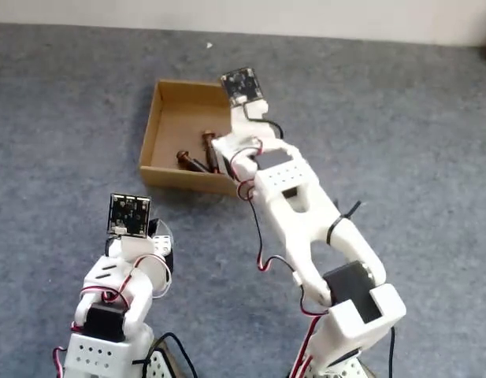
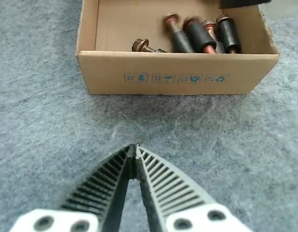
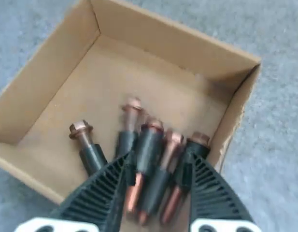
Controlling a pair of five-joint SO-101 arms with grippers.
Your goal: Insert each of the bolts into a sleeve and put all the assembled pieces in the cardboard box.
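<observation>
The cardboard box [image 1: 179, 118] lies on the grey carpet. Several bolts pushed into black sleeves [image 3: 149, 145] lie side by side in its corner, also visible as assembled pieces [image 2: 197, 36] in the left wrist view. My right gripper [image 3: 158, 162] hangs open just above them, its fingers [image 3: 110, 186] spread around two of the pieces; in the high view this right gripper [image 1: 219, 151] is over the box's near right corner. My left gripper [image 2: 134, 150] is shut and empty, low over the carpet a short way in front of the box [image 2: 177, 72].
Bare grey carpet surrounds the box on all sides. The left arm [image 1: 120, 276] sits folded back at the near left, and the right arm [image 1: 306, 220] stretches diagonally from the near right towards the box.
</observation>
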